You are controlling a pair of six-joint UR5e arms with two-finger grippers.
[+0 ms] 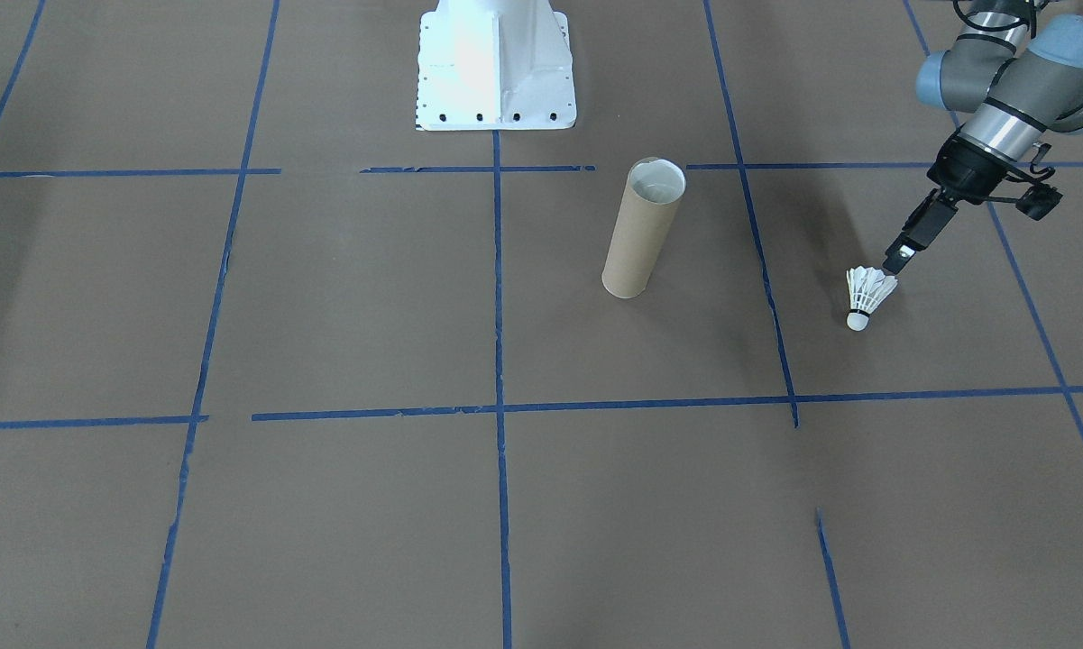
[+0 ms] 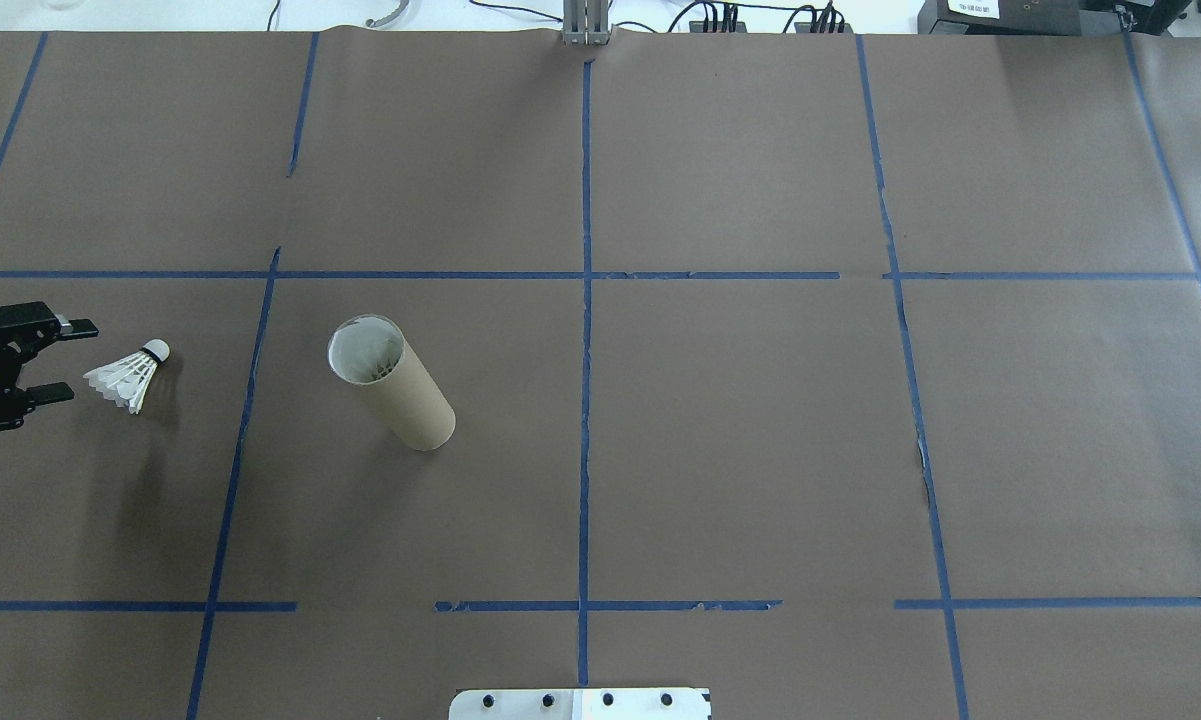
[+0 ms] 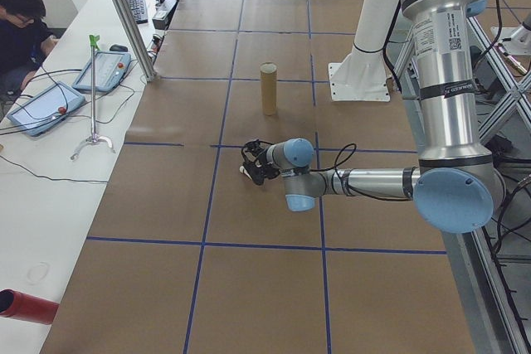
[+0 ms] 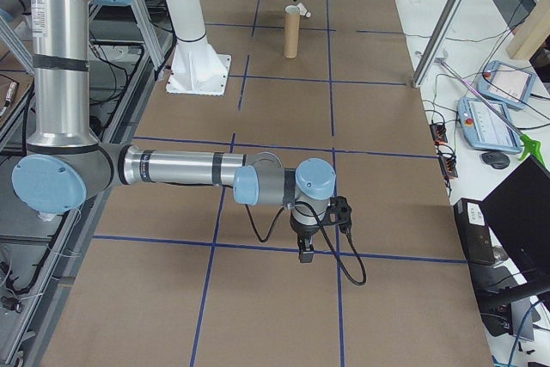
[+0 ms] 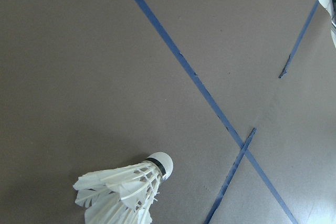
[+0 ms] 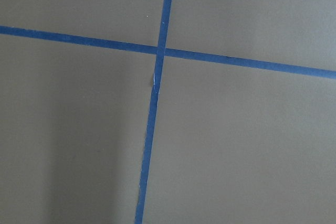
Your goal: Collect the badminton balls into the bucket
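Brown paper table (image 2: 720, 450); upright brown cardboard tube (image 2: 392, 383), contents unclear; white feathered shuttlecock (image 2: 130, 377) outside, before spread left gripper (image 2: 72, 358); right gripper's (image 4: 304, 255) state indiscernible.

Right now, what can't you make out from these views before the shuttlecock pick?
- Tube contents: the overhead view shows only the pale upper interior; its wall hides the bottom.
- Right pincer: seen in the exterior right view, but hard to judge open or shut.
- Left pincer: open beside the shuttlecock, but contact with the feathers is unclear; its body is cut by the overhead edge.
- Left wrist view: shuttlecock skirt cut off by the bottom edge.
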